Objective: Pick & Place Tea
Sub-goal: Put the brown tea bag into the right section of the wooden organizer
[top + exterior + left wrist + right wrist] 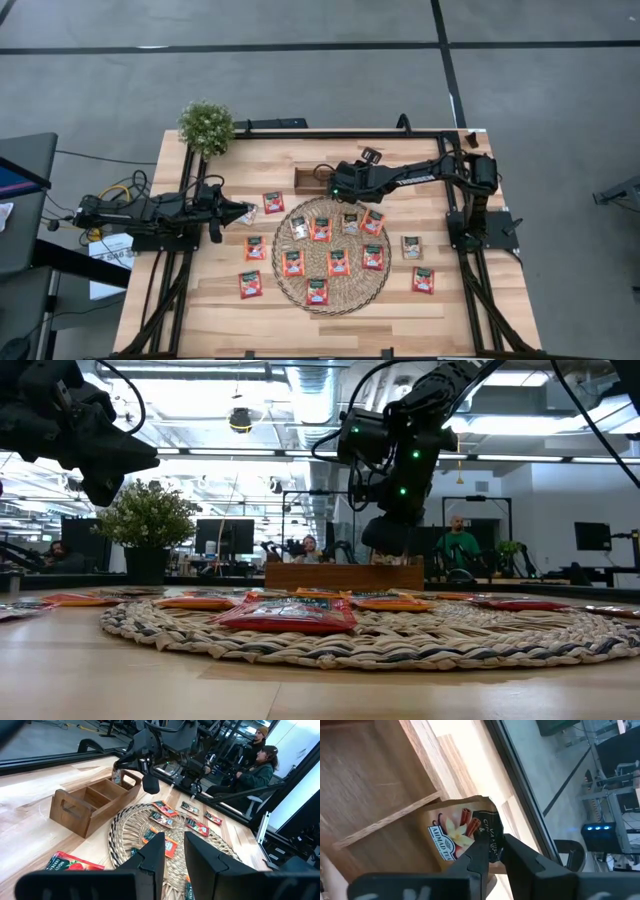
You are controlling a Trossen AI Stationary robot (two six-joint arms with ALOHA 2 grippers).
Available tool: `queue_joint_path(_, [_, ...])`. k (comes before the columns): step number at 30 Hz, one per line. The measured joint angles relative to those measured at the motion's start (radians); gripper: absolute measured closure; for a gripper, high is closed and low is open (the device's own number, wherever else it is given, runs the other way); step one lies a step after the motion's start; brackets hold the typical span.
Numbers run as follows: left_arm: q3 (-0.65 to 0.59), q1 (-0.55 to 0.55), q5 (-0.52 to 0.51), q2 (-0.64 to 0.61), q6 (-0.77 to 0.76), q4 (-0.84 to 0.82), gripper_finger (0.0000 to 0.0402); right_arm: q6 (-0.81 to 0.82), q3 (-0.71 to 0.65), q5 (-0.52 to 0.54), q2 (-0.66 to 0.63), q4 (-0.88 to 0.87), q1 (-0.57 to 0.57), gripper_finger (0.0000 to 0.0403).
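The beige tea sachet (462,832) is pinched in the right pincer (492,851) over the wooden tray (312,179), its lower part hidden by the fingers. Label reads "AHMAD TEA". The right arm stretches behind the straw mat (300,290); the left pincer (174,851) hovers slightly open above the tabletop (480,320).

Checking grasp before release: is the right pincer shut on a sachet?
Shut: the right pincer pinches a pale beige square tea sachet over the brown wooden compartment tray.
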Motion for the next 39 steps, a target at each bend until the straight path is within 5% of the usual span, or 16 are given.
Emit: queue_joint_path(39, [0.000, 0.000, -0.015, 0.000, 0.003, 0.000, 0.0337, -0.088, 0.000, -0.011, 0.000, -0.003, -0.007, 0.0351])
